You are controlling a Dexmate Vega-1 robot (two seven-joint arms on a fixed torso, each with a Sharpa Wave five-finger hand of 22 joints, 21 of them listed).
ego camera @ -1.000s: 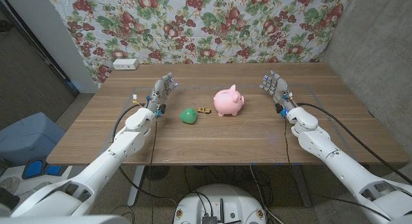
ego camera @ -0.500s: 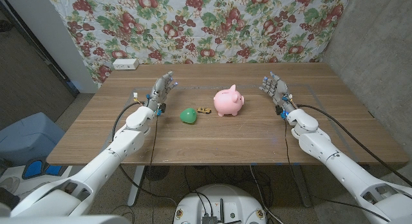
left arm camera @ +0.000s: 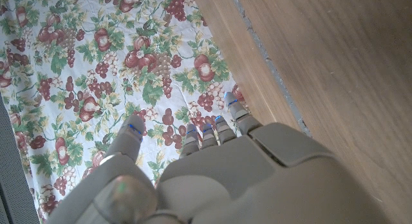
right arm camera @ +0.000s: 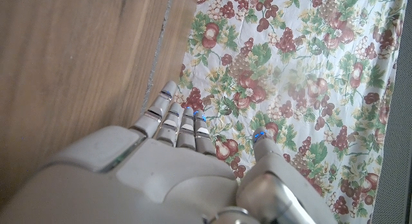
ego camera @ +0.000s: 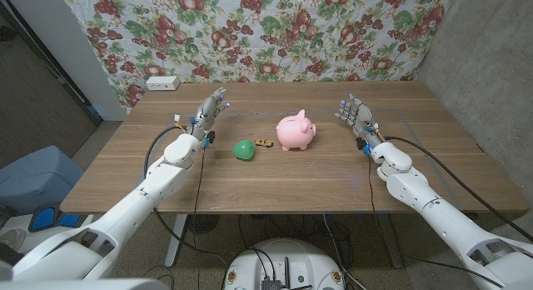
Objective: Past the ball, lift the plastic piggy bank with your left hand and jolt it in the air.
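A pink plastic piggy bank (ego camera: 296, 131) stands near the middle of the wooden table (ego camera: 275, 177). A green ball (ego camera: 243, 150) lies just to its left, nearer my left arm. My left hand (ego camera: 208, 115) is raised a little above the table, left of and beyond the ball, fingers apart and holding nothing; its fingers point toward the floral cloth. My right hand (ego camera: 355, 115) stands open on the right side, well apart from the piggy bank; its fingers (right arm camera: 174, 124) reach toward the cloth.
A small brownish object (ego camera: 265, 143) lies between the ball and the piggy bank. A white box (ego camera: 161, 82) sits at the table's far left corner. A floral cloth (ego camera: 266, 32) hangs behind the table. A concrete wall (ego camera: 491, 65) stands on the right.
My left hand has lifted slightly and shifted a little toward the far edge. The right hand, ball and piggy bank have stayed in place.
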